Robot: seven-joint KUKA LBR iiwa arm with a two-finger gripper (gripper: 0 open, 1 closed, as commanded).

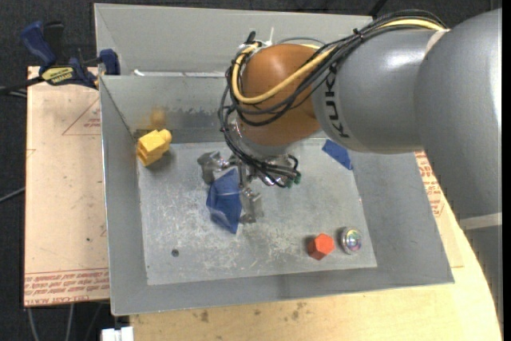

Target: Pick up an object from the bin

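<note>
Camera view: a blue lump (223, 208) is pinched by the gripper (233, 192). A yellow block (153, 145) is seen at ten o'clock.

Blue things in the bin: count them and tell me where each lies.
2. One blue lump lies mid-bin at the gripper; one flat blue piece lies right of it, by the arm. Others may hide beneath the arm.
</note>
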